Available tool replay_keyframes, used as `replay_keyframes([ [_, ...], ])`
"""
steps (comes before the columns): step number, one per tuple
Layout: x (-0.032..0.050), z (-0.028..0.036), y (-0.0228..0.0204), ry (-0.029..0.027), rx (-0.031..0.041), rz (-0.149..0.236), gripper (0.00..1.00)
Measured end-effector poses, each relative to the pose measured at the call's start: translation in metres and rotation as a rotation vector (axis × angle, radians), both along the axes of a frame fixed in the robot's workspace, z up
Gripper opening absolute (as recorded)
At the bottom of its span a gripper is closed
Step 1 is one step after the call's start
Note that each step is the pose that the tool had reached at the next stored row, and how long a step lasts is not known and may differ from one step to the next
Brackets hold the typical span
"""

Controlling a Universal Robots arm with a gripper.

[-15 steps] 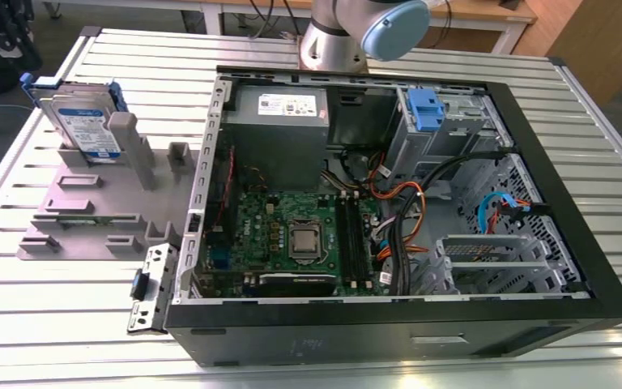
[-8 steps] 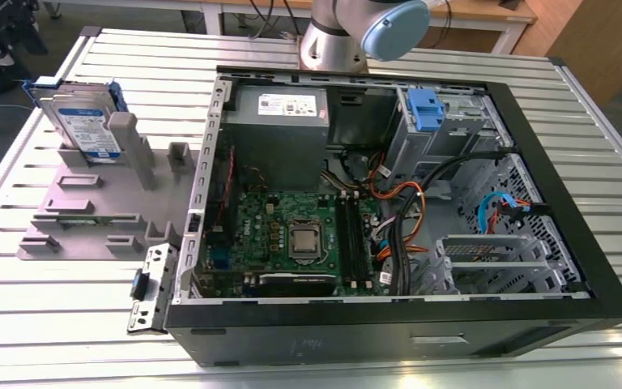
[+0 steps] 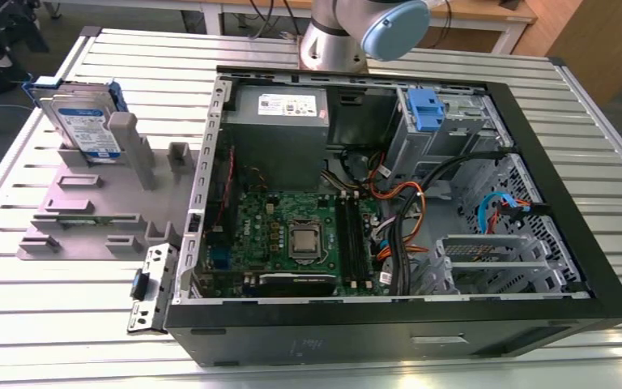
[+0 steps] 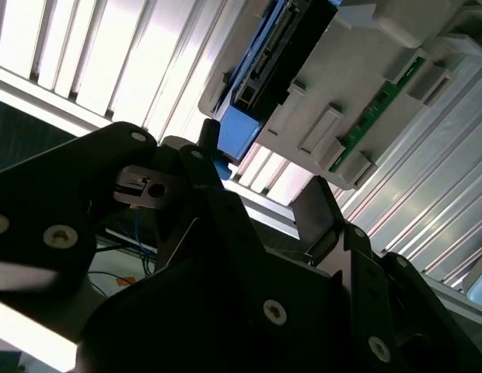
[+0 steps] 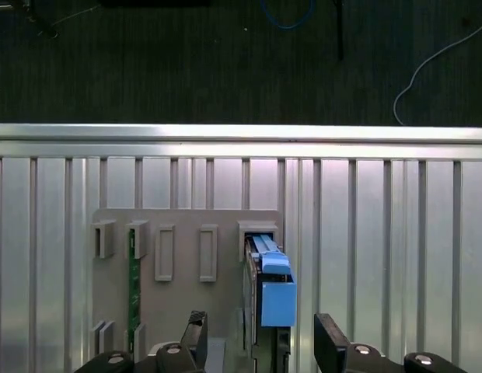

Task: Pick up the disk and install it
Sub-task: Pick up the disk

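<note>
The disk point(image 3: 82, 121), silver-grey metal in a blue plastic frame, stands on edge in a grey slotted rack point(image 3: 127, 190) near the ribbed aluminium table's point(image 3: 30, 324) corner. The black gripper point(image 5: 260, 317) gapes wide, not touching it.

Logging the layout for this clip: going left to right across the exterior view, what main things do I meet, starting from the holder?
disk standing in the grey holder → grey power-supply box → blue latch
</note>
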State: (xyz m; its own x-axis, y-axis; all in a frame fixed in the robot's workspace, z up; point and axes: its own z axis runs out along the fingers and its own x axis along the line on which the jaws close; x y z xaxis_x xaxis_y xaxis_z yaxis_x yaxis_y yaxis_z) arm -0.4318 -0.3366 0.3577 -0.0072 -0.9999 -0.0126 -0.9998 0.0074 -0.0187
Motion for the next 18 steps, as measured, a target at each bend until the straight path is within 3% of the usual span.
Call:
replay_keyframes([
  [6,0.0,-0.0087,0.0,0.0025,-0.0001,0.0,0.65],
  [13,0.0014,-0.0212,0.0,0.0187,-0.0001,0.0,0.65],
  [18,0.0023,-0.029,0.0003,0.0218,-0.0001,0.0,0.65],
])
